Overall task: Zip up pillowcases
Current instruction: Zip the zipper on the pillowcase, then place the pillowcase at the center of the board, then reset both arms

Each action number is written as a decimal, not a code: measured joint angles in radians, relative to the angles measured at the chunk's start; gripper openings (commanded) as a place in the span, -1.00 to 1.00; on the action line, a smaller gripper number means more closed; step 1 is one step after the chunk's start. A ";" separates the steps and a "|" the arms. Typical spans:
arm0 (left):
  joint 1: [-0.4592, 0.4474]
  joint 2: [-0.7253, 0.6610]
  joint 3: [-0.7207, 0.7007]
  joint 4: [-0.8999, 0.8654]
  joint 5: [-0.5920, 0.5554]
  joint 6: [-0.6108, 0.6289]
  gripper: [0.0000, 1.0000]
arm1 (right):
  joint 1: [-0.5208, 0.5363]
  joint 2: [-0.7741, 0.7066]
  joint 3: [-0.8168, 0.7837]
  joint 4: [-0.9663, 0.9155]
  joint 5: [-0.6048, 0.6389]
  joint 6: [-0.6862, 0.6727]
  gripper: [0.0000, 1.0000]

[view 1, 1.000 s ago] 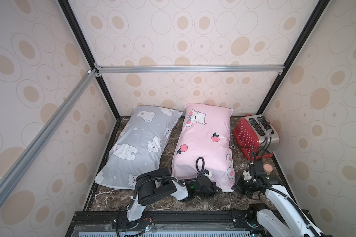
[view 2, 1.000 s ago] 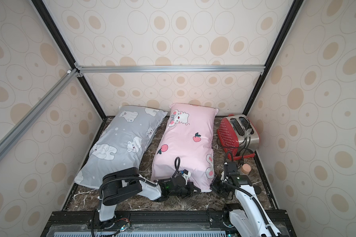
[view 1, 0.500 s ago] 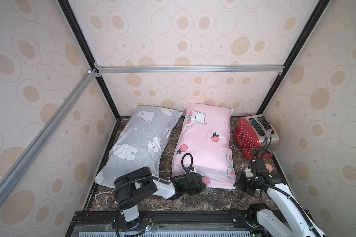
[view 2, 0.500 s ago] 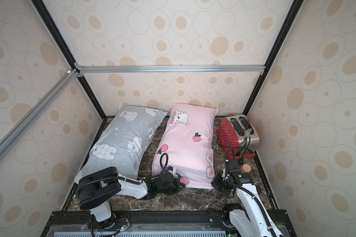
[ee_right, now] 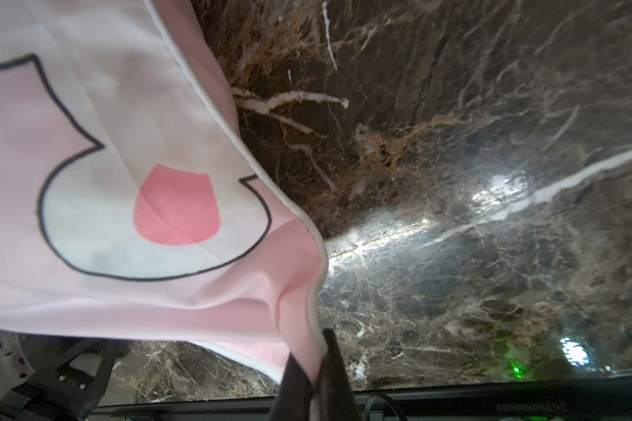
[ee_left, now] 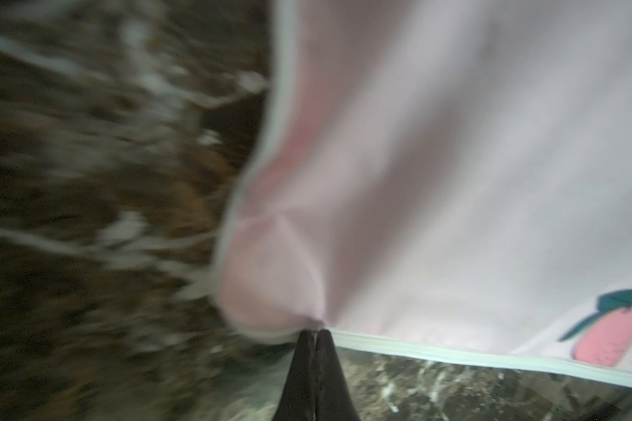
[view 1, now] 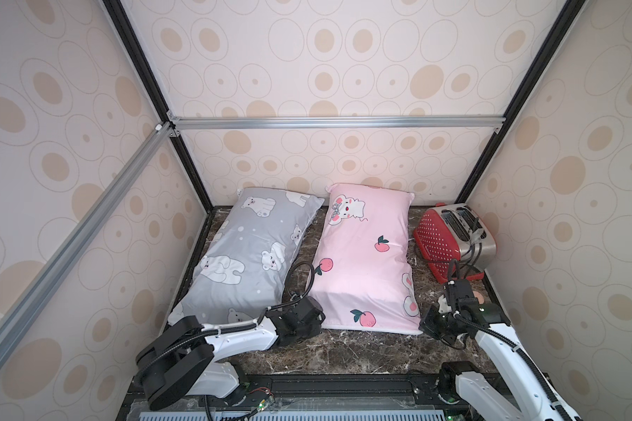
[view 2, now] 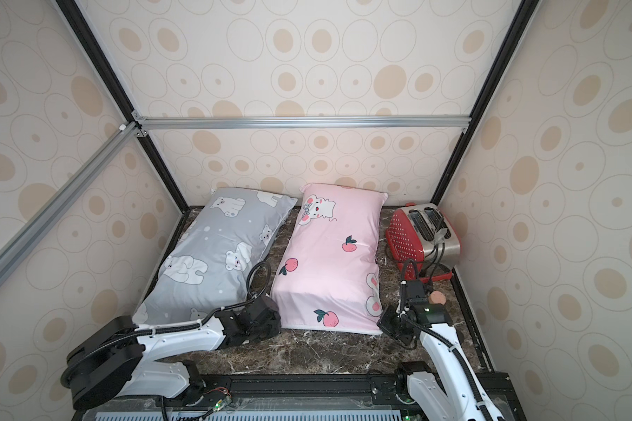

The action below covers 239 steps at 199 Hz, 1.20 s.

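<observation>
- Pinching at both ends now: the left pincer [ee_left: 316,333] is clenched tight on the white-piped near edge of the pink pillowcase [view 1: 365,262], right at its near-left corner. The wrist view is blurred, so I can't tell if a zip pull sits between the tips.
- Over on the other side, the right pincer [ee_right: 312,361] is clamped on bunched fabric at the near-right corner, just above the tabletop [view 1: 362,350].
- Here's the geometry that matters: the pillow's long axis runs away toward the back wall, so its short near edge lies crosswise, spanning from one pincer to the other.
- My read is that any zip travel runs along that edge, with the right arm as the anchor.
- The grey pillowcase [view 1: 245,255] lies alongside with no pincer on it, and the left arm is the nearer one.
</observation>
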 measured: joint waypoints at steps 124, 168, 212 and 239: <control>0.097 -0.199 0.426 -0.498 -0.426 0.367 0.99 | 0.357 0.211 0.332 0.037 0.362 -0.206 1.00; 0.289 -0.312 0.242 -0.286 -0.789 0.663 0.99 | 0.360 0.275 0.208 0.476 0.554 -0.436 1.00; 0.553 -0.294 0.009 0.050 -0.785 0.895 0.99 | 0.354 0.393 0.037 0.861 0.673 -0.608 1.00; 0.644 -0.206 -0.021 0.234 -0.708 0.975 0.99 | 0.328 0.401 -0.066 1.098 0.693 -0.669 1.00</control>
